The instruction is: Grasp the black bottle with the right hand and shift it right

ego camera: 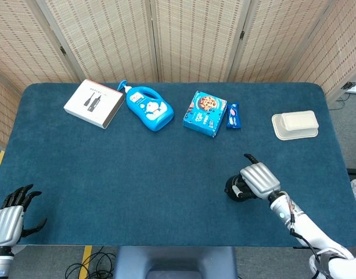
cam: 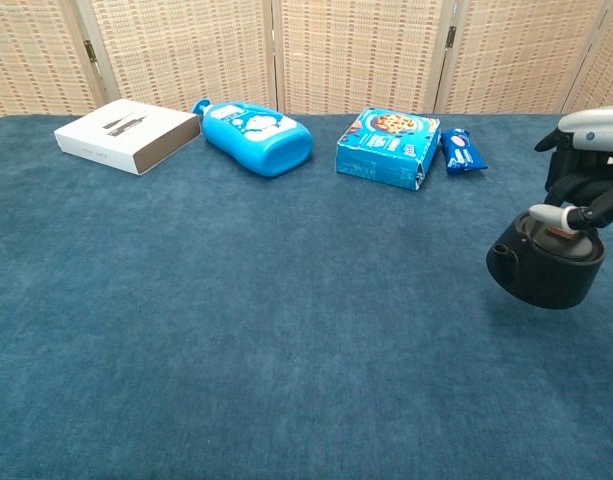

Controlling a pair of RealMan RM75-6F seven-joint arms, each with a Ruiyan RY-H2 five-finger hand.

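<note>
On the table [ego camera: 108, 174], lower right of the head view, my right hand [ego camera: 258, 179] curls over the top of the bottle [cam: 542, 268], fingers [cam: 552, 213] hooked round its top handle and holding it. The bottle looks squat, rigid, probably light and smooth, so I judge a wrap round its body safer than this handle hold. My left hand [ego camera: 8, 220], lower left, hangs spread, holding nothing.

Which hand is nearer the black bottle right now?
Right. The right hand is on the black bottle, gripping its top; the left hand sits at the table's far near-left corner.
</note>
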